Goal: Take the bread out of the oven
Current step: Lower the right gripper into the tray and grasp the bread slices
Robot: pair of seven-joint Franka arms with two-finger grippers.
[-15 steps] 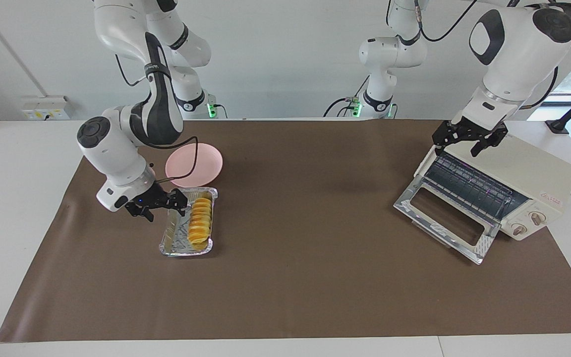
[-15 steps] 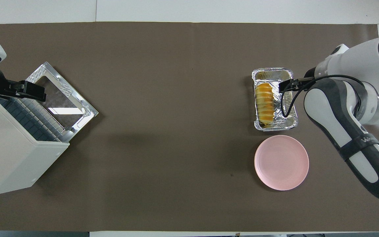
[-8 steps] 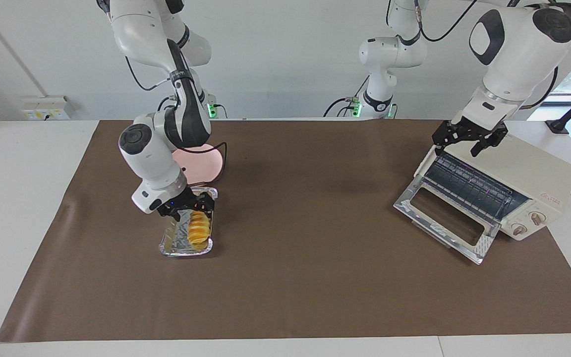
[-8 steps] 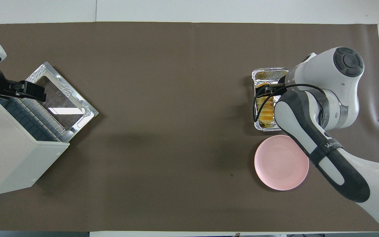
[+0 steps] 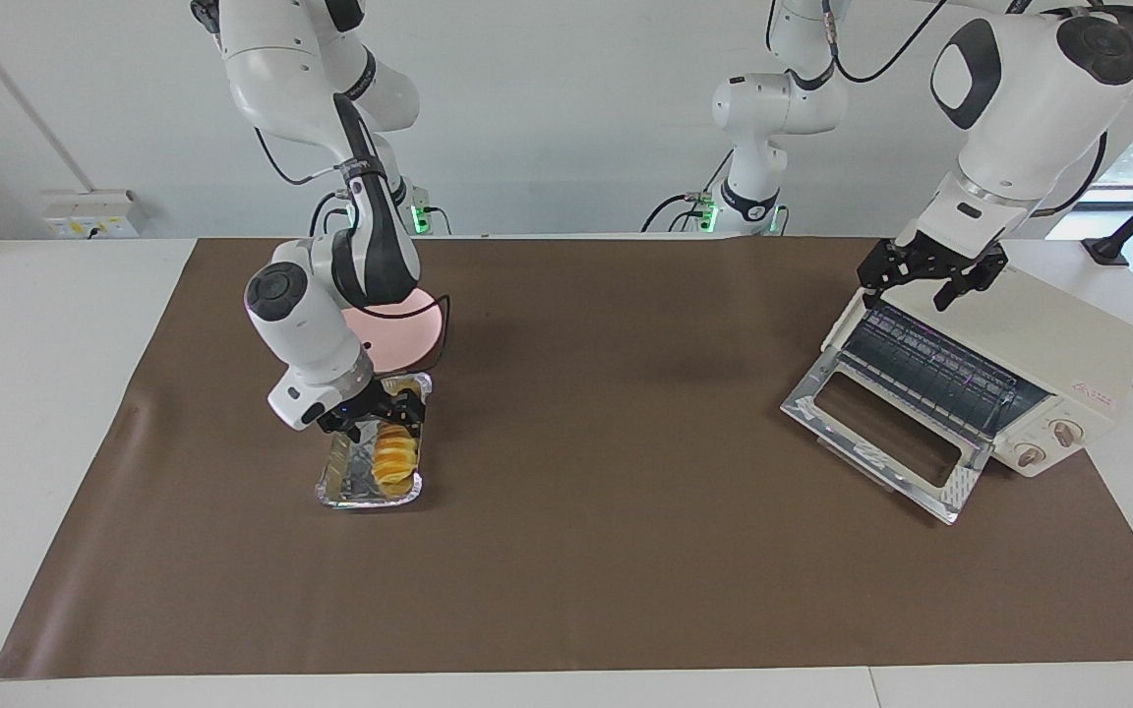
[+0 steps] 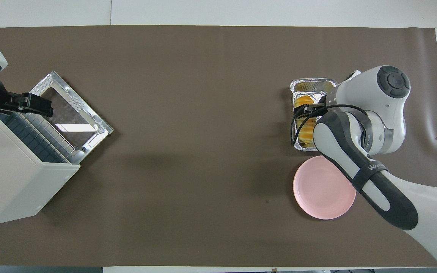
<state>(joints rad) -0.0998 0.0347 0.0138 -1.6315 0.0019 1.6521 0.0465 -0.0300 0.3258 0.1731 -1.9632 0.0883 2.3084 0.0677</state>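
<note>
Oven (image 5: 1039, 369), small red logo (image 5: 1095, 392)

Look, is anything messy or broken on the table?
Nothing is spilled or broken. The oven stands with its door dropped open and its rack bare, because the bread lies in the foil tray beside the pink plate.

high facing camera, steep overhead camera, both covering the table (image 5: 566, 590)

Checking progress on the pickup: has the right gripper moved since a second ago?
Yes. The right gripper has swung from beside the foil tray, on its side away from the oven, to over the bread.
</note>
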